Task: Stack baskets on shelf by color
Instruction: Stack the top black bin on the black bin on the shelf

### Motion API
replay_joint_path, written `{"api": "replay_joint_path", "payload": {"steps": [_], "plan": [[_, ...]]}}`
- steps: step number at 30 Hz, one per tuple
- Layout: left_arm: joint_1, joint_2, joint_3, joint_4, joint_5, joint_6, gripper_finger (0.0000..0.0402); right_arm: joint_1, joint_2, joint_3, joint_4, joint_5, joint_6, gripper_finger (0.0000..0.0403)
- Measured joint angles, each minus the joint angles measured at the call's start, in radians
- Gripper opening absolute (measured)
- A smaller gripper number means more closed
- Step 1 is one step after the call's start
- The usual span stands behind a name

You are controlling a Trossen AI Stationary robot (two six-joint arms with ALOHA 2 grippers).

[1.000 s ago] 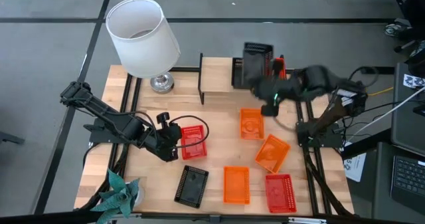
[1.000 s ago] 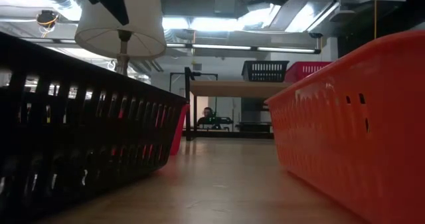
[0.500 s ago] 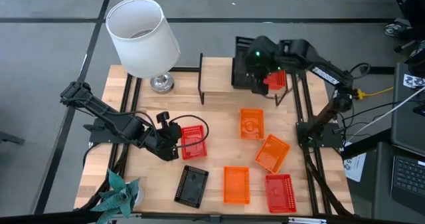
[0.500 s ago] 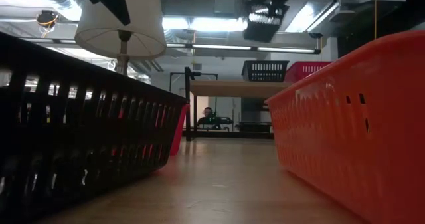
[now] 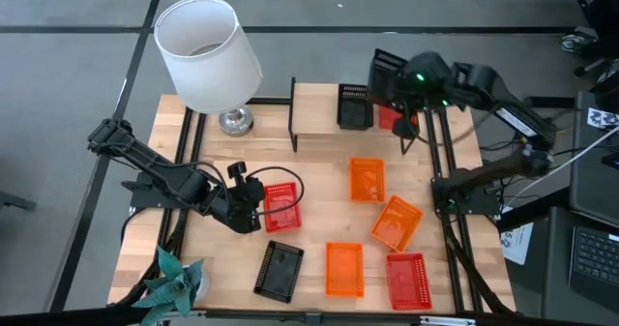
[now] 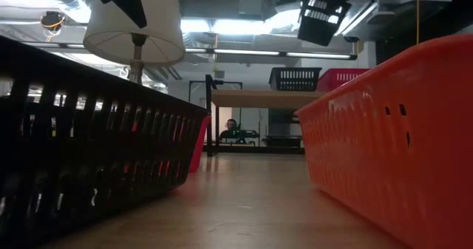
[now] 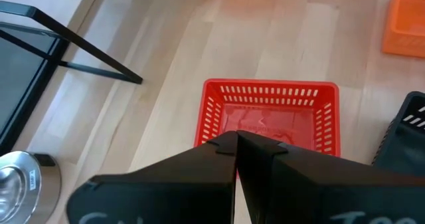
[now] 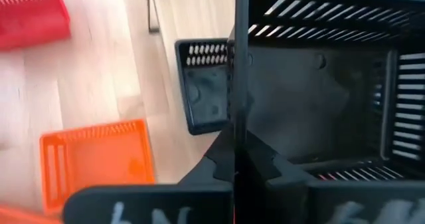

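Note:
My right gripper is shut on a black basket in the air above the right end of the shelf. The held basket also shows tilted in the low view. On the shelf plank a black basket and a red basket rest on their bottoms. My left gripper is shut in the air well above a red basket lying on the table. Orange baskets, a black one and a red one lie on the table. My right gripper pinches one side wall of the black basket at its rim, one finger inside the basket and one outside. The basket is lifted clear of the shelf and tipped, its open side turned sideways.
A lamp with a white shade stands at the far left by the shelf's black end frame. A green plant is at the near left corner. Bare tabletop lies between the red basket and the orange ones.
My right gripper has carried the black basket toward the table's far edge, and the basket has tipped further. The left arm and the baskets on the table have kept still.

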Motion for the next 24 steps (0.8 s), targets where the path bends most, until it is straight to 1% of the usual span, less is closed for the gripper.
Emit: {"api": "replay_joint_path", "payload": {"steps": [2, 4, 6, 7, 10, 12, 16, 21, 24], "plan": [[0.0, 0.0, 0.0, 0.0, 0.0, 0.0, 0.0, 0.0, -0.087, -0.135, 0.166, -0.031, -0.019, 0.0], [0.0, 0.0, 0.0, 0.0, 0.0, 0.0, 0.0, 0.0, -0.146, -0.234, 0.338, -0.071, -0.033, 0.0], [0.0, 0.0, 0.0, 0.0, 0.0, -0.007, 0.0, -0.002, -0.168, -0.299, 0.437, -0.08, -0.021, 0.0], [0.0, 0.0, 0.0, 0.001, 0.0, -0.011, 0.0, -0.007, -0.168, -0.323, 0.453, -0.082, -0.017, 0.0], [0.0, 0.0, 0.0, 0.003, 0.0, -0.031, 0.0, -0.014, -0.12, -0.373, 0.445, -0.08, -0.021, 0.0], [0.0, 0.0, 0.0, 0.003, -0.001, -0.032, 0.0, -0.014, -0.08, -0.375, 0.44, -0.078, -0.024, 0.0], [0.0, 0.0, 0.0, 0.003, -0.001, -0.029, 0.0, -0.016, 0.001, -0.323, 0.409, -0.082, -0.048, 0.0], [0.0, 0.0, 0.0, 0.003, -0.001, -0.028, 0.0, -0.017, 0.084, -0.229, 0.32, -0.086, -0.044, 0.0], [0.0, 0.0, 0.0, 0.003, -0.001, -0.027, 0.0, -0.017, 0.132, -0.216, 0.271, -0.089, -0.042, 0.0]]}}
